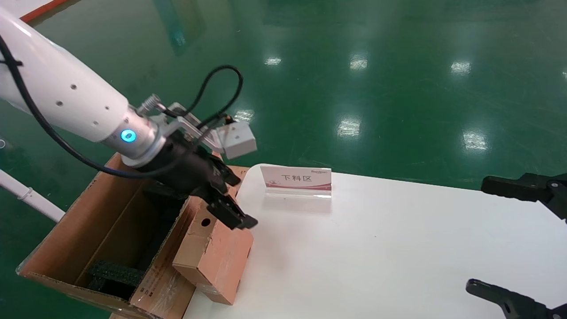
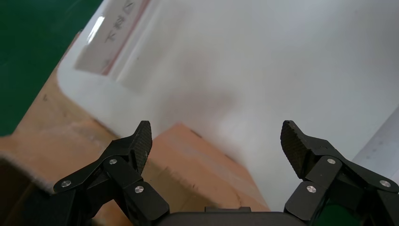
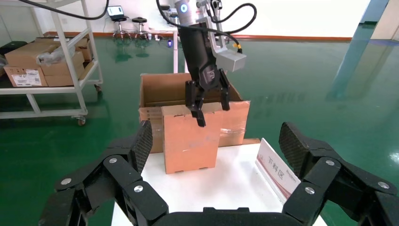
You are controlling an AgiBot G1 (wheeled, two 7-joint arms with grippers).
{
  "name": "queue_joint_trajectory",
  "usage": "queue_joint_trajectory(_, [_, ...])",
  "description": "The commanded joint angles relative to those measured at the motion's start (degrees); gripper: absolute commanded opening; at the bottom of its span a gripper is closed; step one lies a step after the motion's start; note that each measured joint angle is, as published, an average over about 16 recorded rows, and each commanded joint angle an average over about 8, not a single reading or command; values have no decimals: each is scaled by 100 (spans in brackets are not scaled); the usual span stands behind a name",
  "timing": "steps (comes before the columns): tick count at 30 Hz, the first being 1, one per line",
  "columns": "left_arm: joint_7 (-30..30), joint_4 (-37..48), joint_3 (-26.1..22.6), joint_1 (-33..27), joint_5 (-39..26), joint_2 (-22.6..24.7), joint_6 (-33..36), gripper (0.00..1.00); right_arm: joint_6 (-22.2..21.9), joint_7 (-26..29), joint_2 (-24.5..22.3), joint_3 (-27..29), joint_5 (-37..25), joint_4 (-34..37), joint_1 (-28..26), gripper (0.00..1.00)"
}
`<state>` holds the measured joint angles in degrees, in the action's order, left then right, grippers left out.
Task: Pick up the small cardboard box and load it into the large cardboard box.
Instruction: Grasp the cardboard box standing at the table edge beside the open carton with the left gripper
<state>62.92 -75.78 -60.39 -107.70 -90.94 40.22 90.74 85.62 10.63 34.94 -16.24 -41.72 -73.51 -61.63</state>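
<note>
I see a white table (image 1: 376,248) with a rounded corner, standing on a glossy green floor (image 1: 354,66). On it, the small cardboard box (image 1: 217,257) stands upright at the table's left edge. A placard (image 1: 297,180) with Chinese characters stands near the back edge, beyond the box and apart from it. The large cardboard box (image 1: 110,221) sits off the table, touching its left side.

Small box (image 1: 217,257) standing on end at the table's (image 1: 376,257) left edge, leaning against the large box (image 1: 106,230) beside the table, left gripper (image 1: 230,201) above the small box, sign (image 1: 297,180) behind, right gripper (image 1: 509,239) far right.
</note>
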Motion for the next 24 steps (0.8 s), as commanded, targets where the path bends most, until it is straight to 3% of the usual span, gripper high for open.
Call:
queue_joint_trajectory(1, [174, -14, -181, -181, -23, -34, 1, 100, 0, 0, 0, -1, 1, 0, 0, 100])
queue_joint_trajectory(24, [956, -12, -2555, -1759, 590, -65, -29, 100, -4, -5, -4, -10, 7, 0, -2, 100])
